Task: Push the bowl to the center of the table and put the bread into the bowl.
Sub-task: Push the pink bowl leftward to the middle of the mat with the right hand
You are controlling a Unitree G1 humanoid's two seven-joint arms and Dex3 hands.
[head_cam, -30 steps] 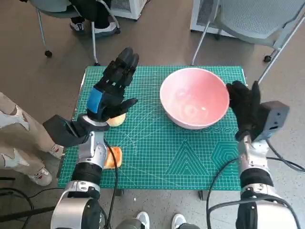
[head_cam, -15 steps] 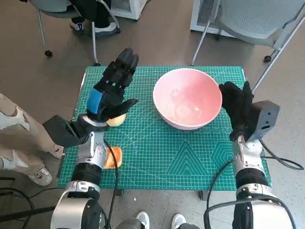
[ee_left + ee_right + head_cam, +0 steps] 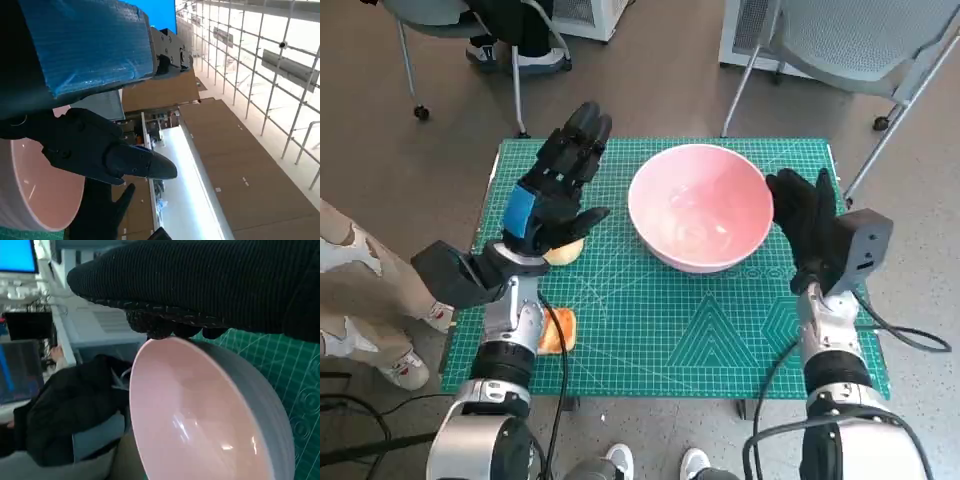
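Note:
A pink bowl (image 3: 698,208) stands on the green cutting mat (image 3: 670,320), a little right of the middle. My right hand (image 3: 807,222), in its black glove, presses flat against the bowl's right wall; the right wrist view has the bowl (image 3: 200,420) just below the glove (image 3: 210,285). My left hand (image 3: 558,185) hovers open above the mat's left side, fingers spread. A pale bread roll (image 3: 564,251) peeks out from under its palm. The left wrist view catches the bowl's rim (image 3: 35,185) and the black fingers (image 3: 100,150).
An orange piece of bread (image 3: 556,330) lies by my left forearm near the mat's front left edge. Chairs (image 3: 850,50) stand behind the table. A person's leg (image 3: 360,270) is at the left. A person in dark clothes (image 3: 65,415) sits beyond the bowl.
My right hand has slid left across the mat, pushing the bowl with it toward the middle. The left hand has stayed where it was.

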